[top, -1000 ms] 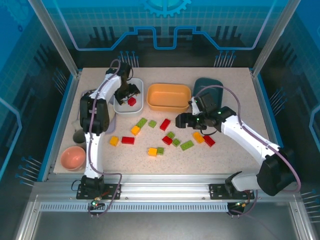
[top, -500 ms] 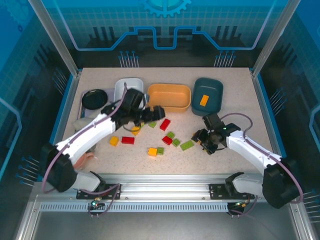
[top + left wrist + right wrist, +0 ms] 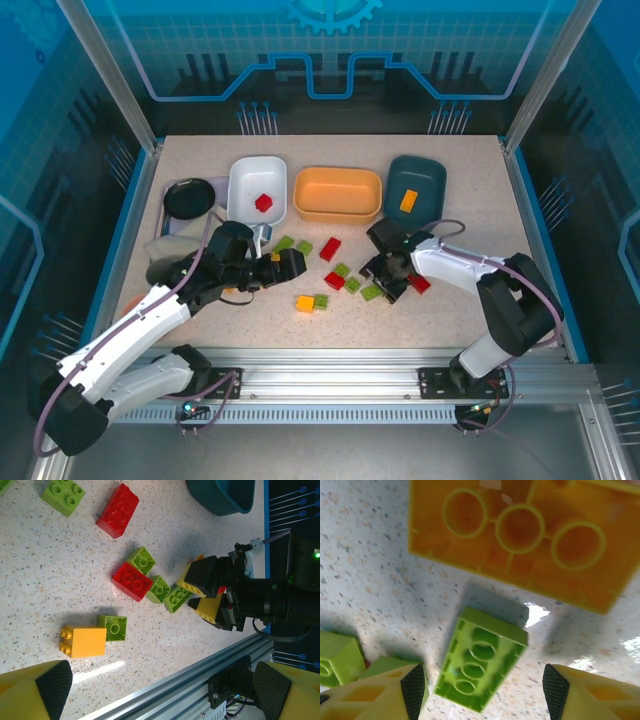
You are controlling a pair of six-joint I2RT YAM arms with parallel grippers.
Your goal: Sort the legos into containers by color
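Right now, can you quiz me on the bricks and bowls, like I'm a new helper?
1. True or false: the white bowl holds a red brick.
2. Which bowl holds an orange brick?
3. In the right wrist view, the brick lying between the fingers of the right gripper is: A red, B green, C blue.
Key: 1 true. 2 the dark teal bowl. 3 B.

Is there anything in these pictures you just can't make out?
Top view: the right fingers cover whatever lies beneath them.
Right wrist view: the orange brick is partly cut off by the top edge.
Left wrist view: the teal bowl runs off the top edge, its inside unseen.
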